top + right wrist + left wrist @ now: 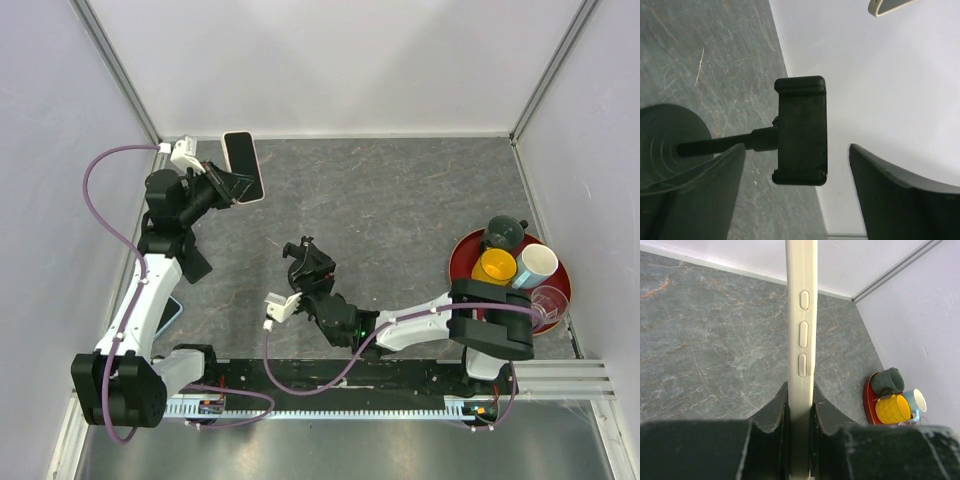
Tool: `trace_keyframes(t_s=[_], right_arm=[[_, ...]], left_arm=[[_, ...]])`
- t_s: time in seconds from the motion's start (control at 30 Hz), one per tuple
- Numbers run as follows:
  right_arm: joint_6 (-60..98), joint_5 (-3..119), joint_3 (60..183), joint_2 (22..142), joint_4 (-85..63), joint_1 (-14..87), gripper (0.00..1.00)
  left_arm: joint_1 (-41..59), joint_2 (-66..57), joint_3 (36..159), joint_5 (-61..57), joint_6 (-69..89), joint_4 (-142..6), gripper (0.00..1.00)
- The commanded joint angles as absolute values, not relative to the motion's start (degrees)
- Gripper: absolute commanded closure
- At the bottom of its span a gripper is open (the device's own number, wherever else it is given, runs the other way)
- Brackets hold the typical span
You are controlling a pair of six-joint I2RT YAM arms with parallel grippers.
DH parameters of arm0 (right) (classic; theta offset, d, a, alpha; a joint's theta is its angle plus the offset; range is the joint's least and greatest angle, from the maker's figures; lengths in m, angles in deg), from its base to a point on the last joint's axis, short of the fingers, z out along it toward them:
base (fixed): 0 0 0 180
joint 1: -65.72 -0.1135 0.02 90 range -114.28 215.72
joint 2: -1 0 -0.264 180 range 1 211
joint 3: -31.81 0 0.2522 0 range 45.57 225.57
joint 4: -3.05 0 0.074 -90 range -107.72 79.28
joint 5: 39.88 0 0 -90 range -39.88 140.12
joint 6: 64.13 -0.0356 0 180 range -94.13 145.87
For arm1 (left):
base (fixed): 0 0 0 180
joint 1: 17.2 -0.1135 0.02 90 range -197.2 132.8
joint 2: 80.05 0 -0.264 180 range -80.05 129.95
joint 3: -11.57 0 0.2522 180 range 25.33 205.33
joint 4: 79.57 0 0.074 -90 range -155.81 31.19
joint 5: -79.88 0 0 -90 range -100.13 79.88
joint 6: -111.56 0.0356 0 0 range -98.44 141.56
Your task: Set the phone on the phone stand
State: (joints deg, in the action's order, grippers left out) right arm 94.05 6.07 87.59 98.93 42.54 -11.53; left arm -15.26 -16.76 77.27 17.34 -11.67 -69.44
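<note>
Grey veined table (400,200), enclosed by white walls (330,60). Left gripper (801,412): jaws nearly closed, clamped on the lower end of the phone (802,315), which stands edge-on between them near the far left corner. Right gripper (797,149): jaws wide apart, gripping nothing; the black stand (801,125) sits between the fingers (880,195), its cradle clear of both. Phone and stand are well apart. Count: at least two phones, one stand, one red tray (460,250) at the right edge, four cups (494,267) on it.
</note>
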Motion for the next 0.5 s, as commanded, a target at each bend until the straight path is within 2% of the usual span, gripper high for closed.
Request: trace_keyframes(t_s=[0.0,0.27,0.47], right_arm=[[82.86,1.87,89.6,94.0,32.05,-12.94,0.02],[54.46,11.0,98.21,80.57,-6.79,-13.03,0.02],[34.71,19.09,103.39,71.69,-22.55,-11.98,0.02]], left_arm=[[-15.7,-17.03,77.71,19.67,-13.68,-75.91,0.98],[-15.7,-14.4,78.41,26.25,-15.35,-80.21,0.98],[-15.0,-12.81,78.15,38.1,-20.18,-90.75,0.98]])
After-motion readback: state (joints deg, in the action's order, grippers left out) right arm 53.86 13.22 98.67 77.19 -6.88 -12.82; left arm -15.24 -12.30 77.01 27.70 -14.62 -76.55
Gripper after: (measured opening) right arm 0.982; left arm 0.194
